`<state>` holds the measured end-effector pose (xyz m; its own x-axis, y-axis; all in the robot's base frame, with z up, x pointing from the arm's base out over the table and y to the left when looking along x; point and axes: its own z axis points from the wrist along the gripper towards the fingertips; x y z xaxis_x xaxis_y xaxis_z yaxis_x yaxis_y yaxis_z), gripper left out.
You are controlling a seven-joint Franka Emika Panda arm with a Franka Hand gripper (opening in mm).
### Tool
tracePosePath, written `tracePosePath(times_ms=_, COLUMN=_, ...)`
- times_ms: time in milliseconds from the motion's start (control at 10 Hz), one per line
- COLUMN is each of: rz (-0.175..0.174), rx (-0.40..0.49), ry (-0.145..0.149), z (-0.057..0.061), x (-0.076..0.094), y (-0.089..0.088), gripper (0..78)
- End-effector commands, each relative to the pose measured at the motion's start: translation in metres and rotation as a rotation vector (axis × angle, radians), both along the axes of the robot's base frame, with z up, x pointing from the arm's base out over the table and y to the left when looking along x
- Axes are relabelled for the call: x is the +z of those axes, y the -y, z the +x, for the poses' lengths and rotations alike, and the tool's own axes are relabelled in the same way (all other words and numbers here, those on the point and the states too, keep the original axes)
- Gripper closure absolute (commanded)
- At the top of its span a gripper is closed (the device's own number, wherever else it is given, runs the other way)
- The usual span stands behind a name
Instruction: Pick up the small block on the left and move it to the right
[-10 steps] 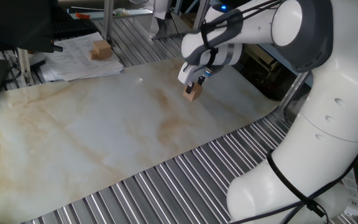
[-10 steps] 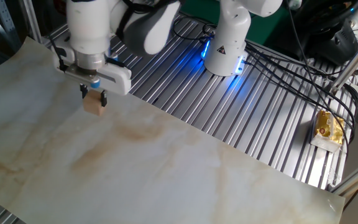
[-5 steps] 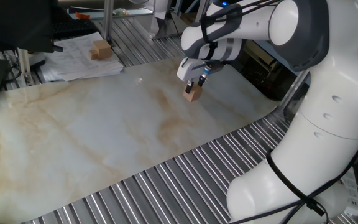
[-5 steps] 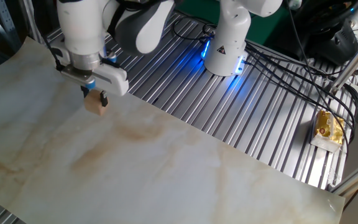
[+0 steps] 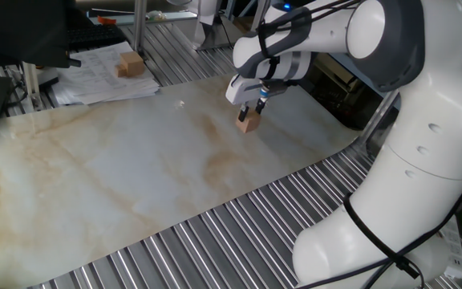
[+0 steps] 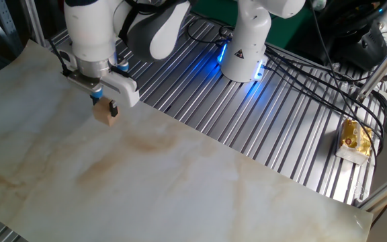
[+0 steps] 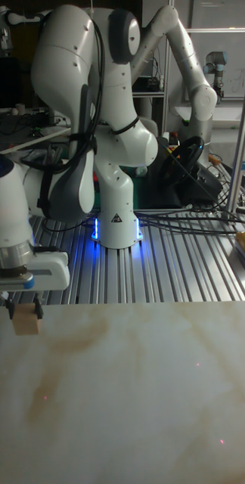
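I see my gripper (image 5: 250, 108) near the marbled counter's (image 5: 135, 177) far edge, fingers (image 7: 36, 309) closed on the small block (image 5: 249, 122), which hangs between them clear above the surface.

Glossy white Franka arm (image 7: 107, 98) with rounded segments, grey joint bands, black cables, blue-lit base (image 7: 116, 227) bearing a triangular warning sticker.

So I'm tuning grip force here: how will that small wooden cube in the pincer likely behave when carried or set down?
The small block looks like solid wood, so probably stiff and light. Its flat square faces suggest it should sit without rolling on the marbled sheet. The pincer grips only its upper part, so bare wood might slip or twist.
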<state>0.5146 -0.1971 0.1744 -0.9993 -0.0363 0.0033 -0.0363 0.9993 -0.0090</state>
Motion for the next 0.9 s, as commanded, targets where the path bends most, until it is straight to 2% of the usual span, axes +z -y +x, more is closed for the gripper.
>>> tracePosePath(times_ms=100, rz=0.025, rx=-0.038, ry=0.026, z=-0.006, x=-0.012, y=-0.021, gripper=76.4)
tracePosePath(times_ms=300, rz=0.025, rx=-0.05, ry=0.024, z=-0.007, x=-0.01, y=-0.033, gripper=76.4)
tracePosePath(times_ms=500, rz=0.024, rx=-0.042, ry=0.013, z=-0.007, x=0.002, y=-0.049, gripper=76.4)
tracePosePath(times_ms=900, rz=0.02, rx=-0.083, ry=0.019, z=-0.014, x=0.0, y=-0.078, gripper=76.4)
